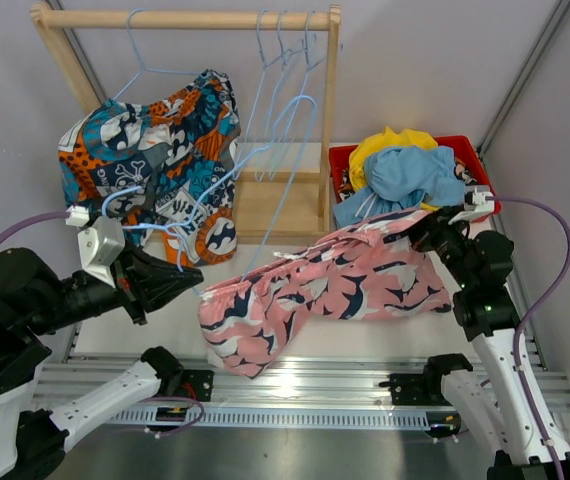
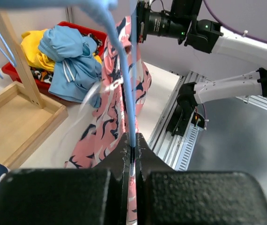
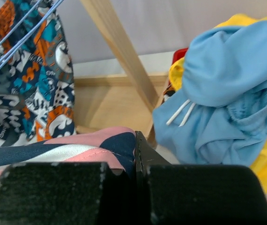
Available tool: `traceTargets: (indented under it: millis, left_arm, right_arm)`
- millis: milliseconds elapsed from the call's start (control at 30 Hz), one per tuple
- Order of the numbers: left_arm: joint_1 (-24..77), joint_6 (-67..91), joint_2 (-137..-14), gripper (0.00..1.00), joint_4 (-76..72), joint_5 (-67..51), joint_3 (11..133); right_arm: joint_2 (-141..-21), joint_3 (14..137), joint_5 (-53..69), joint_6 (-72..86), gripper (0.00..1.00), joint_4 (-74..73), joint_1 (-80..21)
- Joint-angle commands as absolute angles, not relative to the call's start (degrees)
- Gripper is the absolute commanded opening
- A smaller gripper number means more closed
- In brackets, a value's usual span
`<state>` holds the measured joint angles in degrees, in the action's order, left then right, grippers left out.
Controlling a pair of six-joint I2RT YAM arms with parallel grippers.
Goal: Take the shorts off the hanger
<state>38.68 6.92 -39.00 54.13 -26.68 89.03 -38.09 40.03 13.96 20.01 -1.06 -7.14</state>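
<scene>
The pink shorts with dark marks (image 1: 325, 290) stretch across the table between my two grippers. My left gripper (image 1: 197, 272) is shut on a light blue wire hanger (image 2: 129, 93) at the shorts' left end. My right gripper (image 1: 417, 226) is shut on the pink shorts' right end (image 3: 100, 150). The teal-orange-white patchwork shorts (image 1: 155, 140) hang on a hanger on the wooden rack (image 1: 185, 18). The yellow shorts (image 1: 390, 143) and light blue shorts (image 1: 410, 178) lie in the red bin (image 1: 475, 155). The black-orange-white pair peeks out under them in the left wrist view (image 2: 42, 75).
Several empty light blue hangers (image 1: 285, 60) hang at the rack's right end. The rack's wooden base tray (image 1: 280, 205) sits between the hanging shorts and the red bin. A metal rail (image 1: 295, 385) runs along the near edge.
</scene>
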Motion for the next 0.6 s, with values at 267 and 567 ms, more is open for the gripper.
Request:
traceTargets:
  millis: [267,567]
  left_arm:
    - [39.4,7.5,-41.1,0.00,49.7,-18.6,90.9]
    - [39.4,10.8,-43.5,0.00,35.6,-1.2,84.7]
  right_arm:
    - [-31.3,36.6,24.2,20.7,0.00,0.7,-20.2]
    - [-38.5,43.1,9.3,14.2,0.00,-7.9,-53.0]
